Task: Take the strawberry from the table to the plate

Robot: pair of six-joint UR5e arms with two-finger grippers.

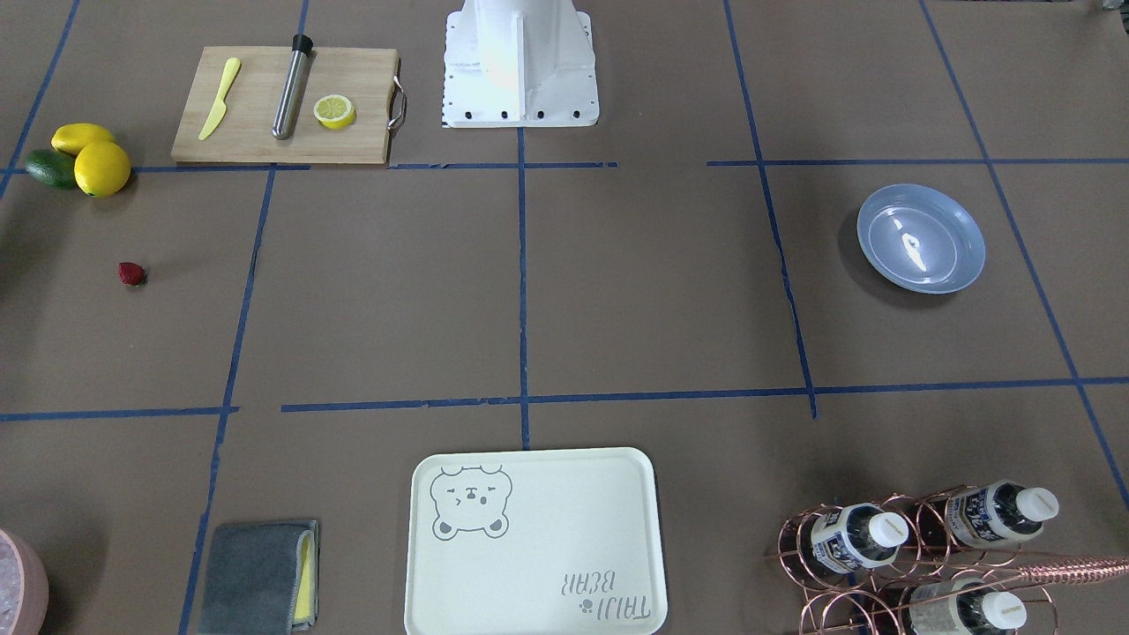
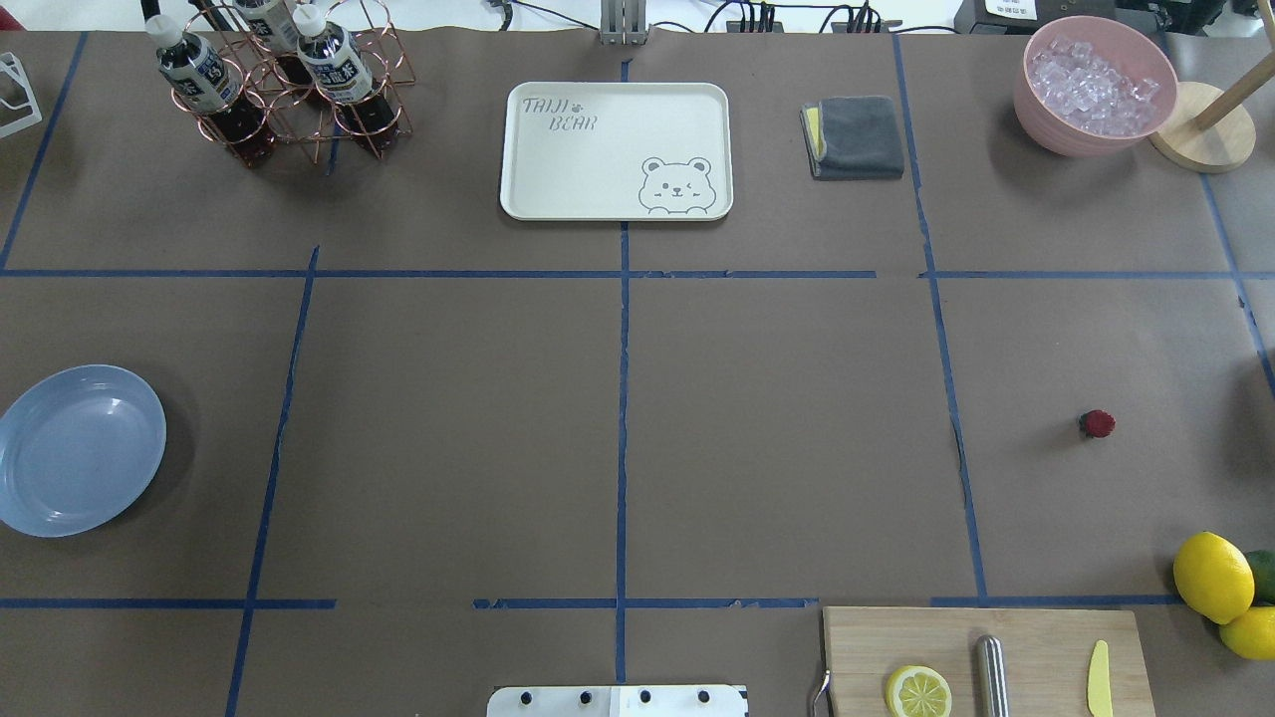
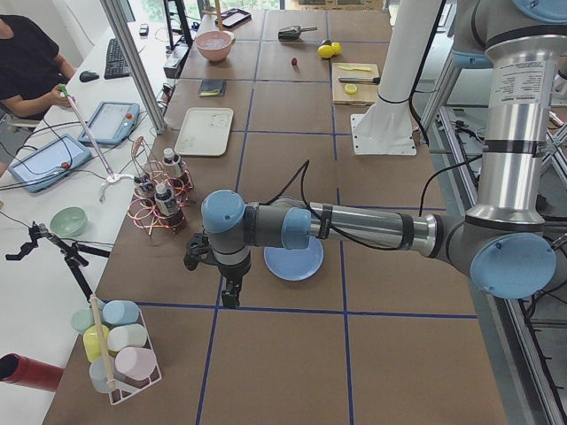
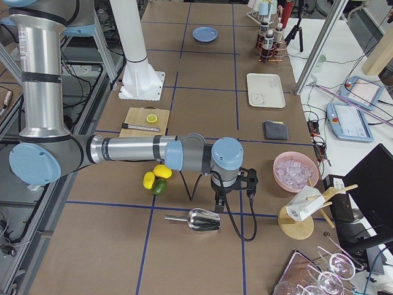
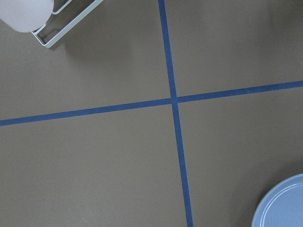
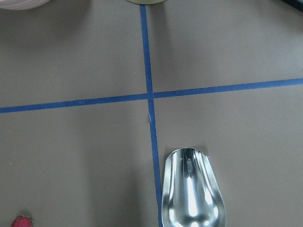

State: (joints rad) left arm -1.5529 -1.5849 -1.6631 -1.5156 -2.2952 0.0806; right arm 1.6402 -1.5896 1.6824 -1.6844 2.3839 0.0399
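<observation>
The strawberry (image 2: 1097,424) lies alone on the brown table (image 2: 777,418) at the right side, also seen in the front view (image 1: 132,274) and at the bottom-left corner of the right wrist view (image 6: 21,222). The light-blue plate (image 2: 75,448) sits far off at the table's left edge (image 1: 922,238), with nothing on it. My left gripper (image 3: 229,301) hangs over the table just beside the plate (image 3: 294,261). My right gripper (image 4: 217,204) hangs beyond the lemons, near a metal scoop. Both show only in the side views, so I cannot tell whether they are open or shut.
Lemons and a green fruit (image 2: 1220,583) lie near the strawberry. A cutting board (image 2: 981,657) holds a lemon half, a steel tube and a yellow knife. A metal scoop (image 6: 191,194), a pink ice bowl (image 2: 1096,85), a cream tray (image 2: 616,149), a grey cloth (image 2: 857,137) and a bottle rack (image 2: 279,85) stand around.
</observation>
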